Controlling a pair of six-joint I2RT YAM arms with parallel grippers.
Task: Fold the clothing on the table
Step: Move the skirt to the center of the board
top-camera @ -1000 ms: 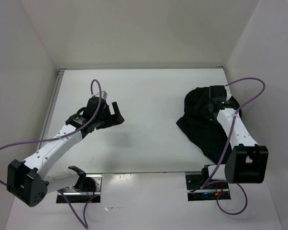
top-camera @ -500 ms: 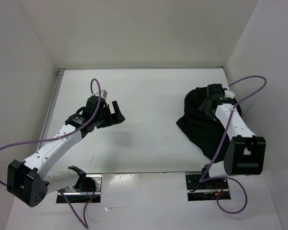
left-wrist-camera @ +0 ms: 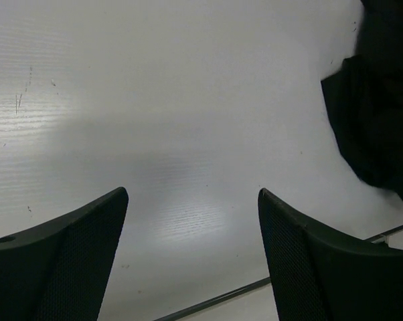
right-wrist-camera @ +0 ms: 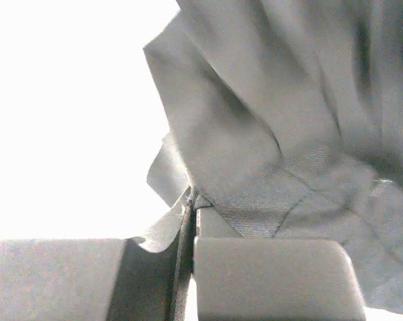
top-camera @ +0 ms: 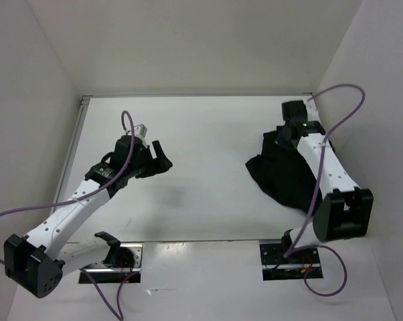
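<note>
The white table (top-camera: 208, 134) is taking up most of the overhead view, with white walls (top-camera: 188, 47) standing around it. The clothing (top-camera: 285, 177), a wrinkled black heap, is lying on the table's right side, near the right wall and well apart from the left arm. The right gripper (top-camera: 285, 137) is sitting at the far edge of that heap. In the right wrist view its jaws are pressing together on a fold of the clothing (right-wrist-camera: 275, 100), with a stitched seam bunching just above the fingertips of the right gripper (right-wrist-camera: 191, 227). The left gripper (top-camera: 163, 158) is hovering over bare table on the left half. In the left wrist view its jaws are standing wide apart, holding nothing, and the left gripper (left-wrist-camera: 193, 194) is facing the clothing (left-wrist-camera: 375, 120) at the frame's right edge. A purple cable (top-camera: 339, 120) is looping off each arm.
</note>
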